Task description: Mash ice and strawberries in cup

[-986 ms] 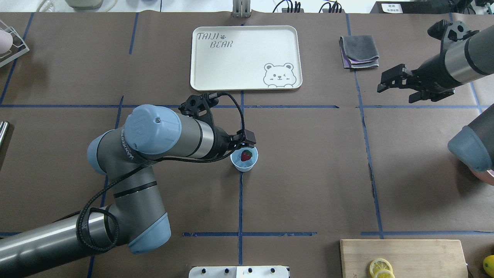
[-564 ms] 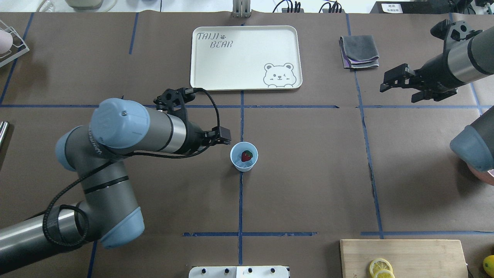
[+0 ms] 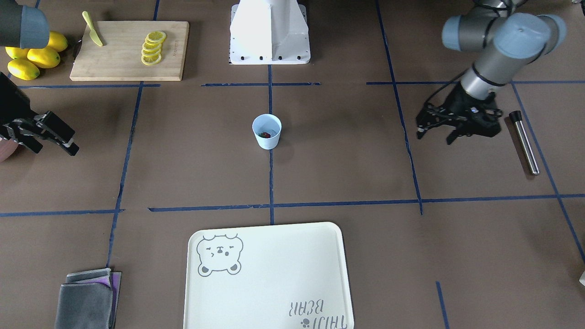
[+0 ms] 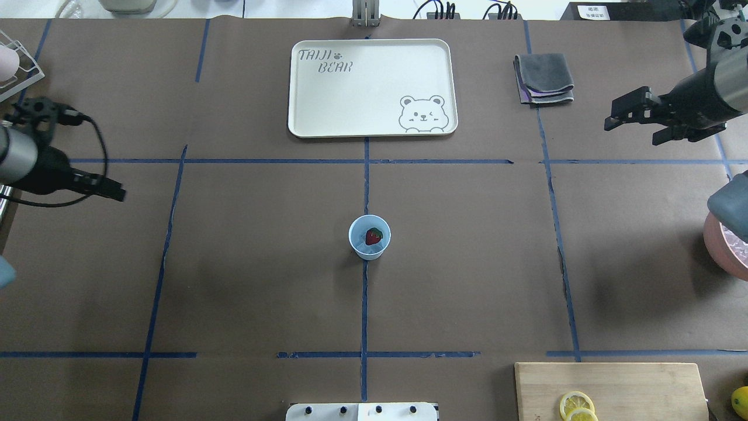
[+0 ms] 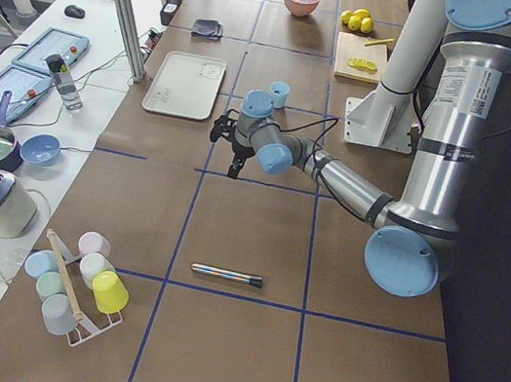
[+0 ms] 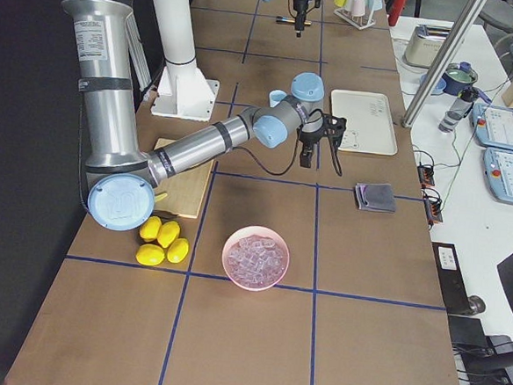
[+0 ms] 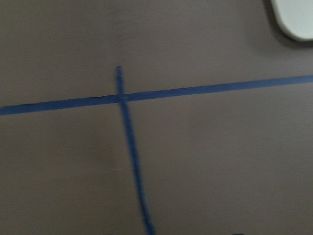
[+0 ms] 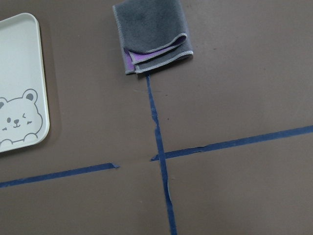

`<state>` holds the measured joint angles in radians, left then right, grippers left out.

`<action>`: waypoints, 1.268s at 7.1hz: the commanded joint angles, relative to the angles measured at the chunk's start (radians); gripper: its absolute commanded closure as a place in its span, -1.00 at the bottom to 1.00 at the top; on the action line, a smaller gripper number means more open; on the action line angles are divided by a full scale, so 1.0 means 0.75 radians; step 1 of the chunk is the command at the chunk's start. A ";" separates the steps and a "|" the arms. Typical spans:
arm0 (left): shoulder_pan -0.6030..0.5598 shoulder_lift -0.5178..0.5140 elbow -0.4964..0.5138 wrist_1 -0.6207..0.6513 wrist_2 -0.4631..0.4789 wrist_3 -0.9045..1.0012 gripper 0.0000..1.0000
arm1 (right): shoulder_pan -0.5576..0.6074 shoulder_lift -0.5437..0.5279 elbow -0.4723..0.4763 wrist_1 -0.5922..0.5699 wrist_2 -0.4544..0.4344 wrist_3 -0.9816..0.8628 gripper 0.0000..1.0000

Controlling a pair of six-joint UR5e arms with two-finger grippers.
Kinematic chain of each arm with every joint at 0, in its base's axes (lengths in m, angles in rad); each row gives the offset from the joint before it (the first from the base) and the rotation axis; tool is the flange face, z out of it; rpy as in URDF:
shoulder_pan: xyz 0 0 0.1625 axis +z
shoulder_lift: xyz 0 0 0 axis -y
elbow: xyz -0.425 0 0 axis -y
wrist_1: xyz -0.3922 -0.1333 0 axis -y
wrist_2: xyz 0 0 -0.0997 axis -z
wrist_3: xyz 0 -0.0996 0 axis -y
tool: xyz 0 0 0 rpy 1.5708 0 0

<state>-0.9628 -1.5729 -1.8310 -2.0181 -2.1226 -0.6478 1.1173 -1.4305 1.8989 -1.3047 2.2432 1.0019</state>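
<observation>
The left claw [image 3: 433, 137] hangs low over the surface [image 4: 467, 263] at the robot's far left. Its fingers are spread and hold nothing. It points down beside a steel rod with a black end [image 3: 524, 141], which lies flat and apart from it. That rod looks like the mashing tool, so the claw seems placed here to pick it up. The left wrist view is blurred and shows only brown paper, blue tape and a corner of the tray [image 4: 304, 126].

The right claw [image 4: 631, 133] is also spread and empty. It is held up at the far right, probably to keep the middle free for the other arm. Below it lies a folded grey cloth [image 8: 151, 36], which nothing touches.

The cup [image 3: 266, 139] stands upright and alone at the centre, on a line of tape. It is well apart from both claws and within reach of either arm. The strawberry [image 4: 373, 236] lies inside it. Any ice under the berry cannot be told apart from the cup's pale blue inside. Ice [image 6: 256, 256] does fill the pink bowl [image 6: 226, 256] at the right end. Near the bowl are whole lemons [image 6: 161, 241] and a wooden cutting board [image 3: 114, 64] with lemon slices [image 3: 152, 46].

Mashing has not begun. The grasp on the rod comes first, and a thin round bar lying flat could roll out from between the fingers.
</observation>
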 commanded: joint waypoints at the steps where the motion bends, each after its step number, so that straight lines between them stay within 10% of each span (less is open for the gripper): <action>1: -0.294 0.113 0.227 -0.015 -0.116 0.441 -0.70 | 0.085 -0.001 -0.061 -0.007 0.058 -0.133 -1.00; 9: -0.285 0.007 0.631 -0.312 -0.189 0.155 -0.72 | 0.138 -0.046 -0.063 -0.007 0.083 -0.217 -1.00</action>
<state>-1.2135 -1.5595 -1.3726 -2.2273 -2.2643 -0.4885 1.2209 -1.4634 1.8510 -1.3102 2.3056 0.8382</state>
